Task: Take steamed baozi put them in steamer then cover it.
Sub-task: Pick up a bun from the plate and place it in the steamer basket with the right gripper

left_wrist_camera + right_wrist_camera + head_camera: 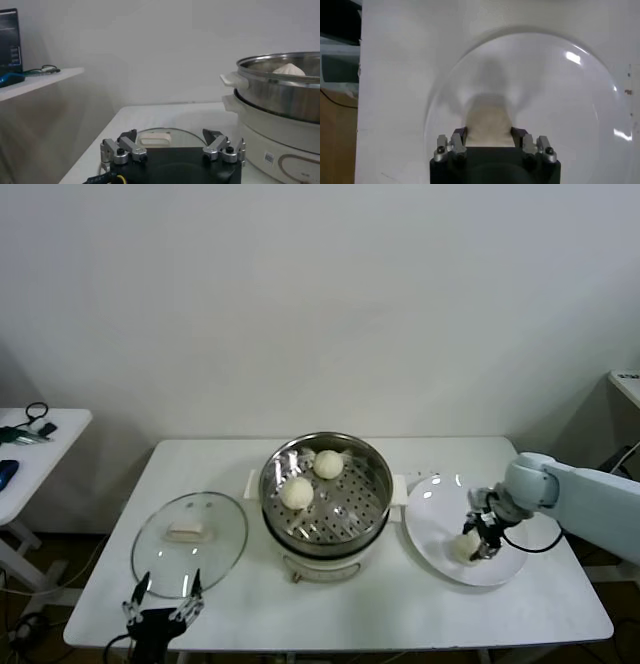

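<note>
The steamer (372, 471) stands mid-table with two steamed baozi (328, 464) (296, 493) on its perforated tray. Right of it, my right gripper (483, 539) reaches down onto a white plate (435, 514) and is closing on a third baozi (463, 547). In the right wrist view that baozi (489, 117) is between the fingers of the right gripper (490, 133) over the plate (560, 95). The cover (215, 549) lies flat to the steamer's left. My left gripper (163, 604) waits open at the table's front edge, just before the cover (182, 137), beside the steamer (280, 97).
The white table (400, 609) ends close behind the plate on the right and at the front by my left gripper. A small side table (50, 429) with cables and a dark device stands off to the left.
</note>
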Robot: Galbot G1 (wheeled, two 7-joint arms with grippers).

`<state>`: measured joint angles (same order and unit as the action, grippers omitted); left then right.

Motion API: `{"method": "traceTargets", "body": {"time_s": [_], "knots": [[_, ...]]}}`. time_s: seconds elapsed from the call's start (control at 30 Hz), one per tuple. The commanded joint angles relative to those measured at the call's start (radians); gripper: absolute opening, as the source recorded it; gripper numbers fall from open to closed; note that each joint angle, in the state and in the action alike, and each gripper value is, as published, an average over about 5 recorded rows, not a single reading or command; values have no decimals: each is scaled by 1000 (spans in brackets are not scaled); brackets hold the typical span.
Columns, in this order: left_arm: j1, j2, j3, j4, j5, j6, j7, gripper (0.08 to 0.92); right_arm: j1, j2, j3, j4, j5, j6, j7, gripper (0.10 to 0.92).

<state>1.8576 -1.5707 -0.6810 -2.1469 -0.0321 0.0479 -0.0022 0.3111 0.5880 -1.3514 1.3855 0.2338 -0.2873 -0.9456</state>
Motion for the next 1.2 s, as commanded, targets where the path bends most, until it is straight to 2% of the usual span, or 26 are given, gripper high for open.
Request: {"method": "traceTargets", "body": {"time_s": [0.03,0.2,0.43,0.6,0.77,1.2], "knots": [[0,0,1,-1,0,1,0,823,392,64,-231,7,60,132,-86,595],[1,1,6,-2,2,2,0,823,686,183,-357,22,127,335,-158,595],[3,4,10,-3,6,2,0,823,876,328,-288,119,138,521,-209,602],[3,4,13,-6,10,3,1,823,857,411,-199,286,89,537,-158,602],[3,1,11,-9,16,2,1,823,735,497,-184,374,-40,541,-96,602],[5,-8,-7,-17,16,7,1,823,449,597,-207,319,-286,520,-24,602]]}}
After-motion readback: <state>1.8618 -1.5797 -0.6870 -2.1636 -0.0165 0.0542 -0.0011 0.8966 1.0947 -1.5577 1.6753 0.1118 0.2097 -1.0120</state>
